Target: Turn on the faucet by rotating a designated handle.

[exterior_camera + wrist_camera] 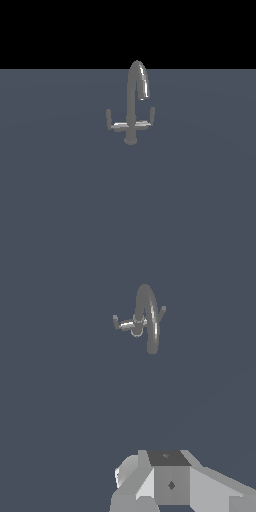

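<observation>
The faucet [131, 107] stands alone on the flat grey-blue floor [60, 200], about the middle of the exterior view, and no arm appears anywhere in that view. In the wrist view it shows small and far off, well apart from the grey block of the gripper [165, 483] in the foreground. Only the gripper's body is visible there, not the fingertips, so I cannot tell whether the jaws are spread or pressed together. The spout rises straight up from the round base and hooks over toward the exterior view's right, its tip hanging down on that side. Two levers branch from the stem low down. The handle [114, 123] is the one running out toward the exterior view's left, away from the hooked tip. Its long axis lies flat and roughly level with the floor, and it ends in a short upright tab. Its twin [145, 122] mirrors it on the right. The chief risk, as I judge it, is mistaking one lever for the other, since they look nearly alike and sit close on either side of the thin stem. A long approach also leaves room to drift, so the fingers could strike the spout or stem, or catch the tab only at its edge and slip off when the push begins.
</observation>
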Available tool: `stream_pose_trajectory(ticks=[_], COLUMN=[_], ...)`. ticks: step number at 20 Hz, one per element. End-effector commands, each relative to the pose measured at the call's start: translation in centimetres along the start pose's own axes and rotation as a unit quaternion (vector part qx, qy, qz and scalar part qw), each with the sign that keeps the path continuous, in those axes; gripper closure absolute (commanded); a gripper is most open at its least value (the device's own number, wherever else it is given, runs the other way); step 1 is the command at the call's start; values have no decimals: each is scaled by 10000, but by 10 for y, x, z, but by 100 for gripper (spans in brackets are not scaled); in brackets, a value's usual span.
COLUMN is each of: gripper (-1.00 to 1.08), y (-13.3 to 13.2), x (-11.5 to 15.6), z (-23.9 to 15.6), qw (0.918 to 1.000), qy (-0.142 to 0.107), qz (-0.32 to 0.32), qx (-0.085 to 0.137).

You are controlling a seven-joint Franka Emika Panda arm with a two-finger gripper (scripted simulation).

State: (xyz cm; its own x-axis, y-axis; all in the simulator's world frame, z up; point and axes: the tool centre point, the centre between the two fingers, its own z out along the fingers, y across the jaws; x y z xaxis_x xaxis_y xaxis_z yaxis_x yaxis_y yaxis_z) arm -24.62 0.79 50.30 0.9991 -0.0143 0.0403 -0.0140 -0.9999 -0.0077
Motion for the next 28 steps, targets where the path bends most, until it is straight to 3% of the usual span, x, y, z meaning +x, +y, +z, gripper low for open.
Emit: stream_pose_trajectory(ticks=[1, 10, 16, 22, 28], gripper=[108, 108, 108, 108, 108], y=[0, 5, 11, 17, 22], x=[1, 12, 24, 41, 59], z=[1, 8, 16, 26, 36], qw=[10000, 9969, 9864, 9630, 9281], qy=[-24, -281, -620, -1089, -1598], qz=[-55, -645, -1342, -2210, -3059], qx=[-32, -364, -717, -1096, -1400])
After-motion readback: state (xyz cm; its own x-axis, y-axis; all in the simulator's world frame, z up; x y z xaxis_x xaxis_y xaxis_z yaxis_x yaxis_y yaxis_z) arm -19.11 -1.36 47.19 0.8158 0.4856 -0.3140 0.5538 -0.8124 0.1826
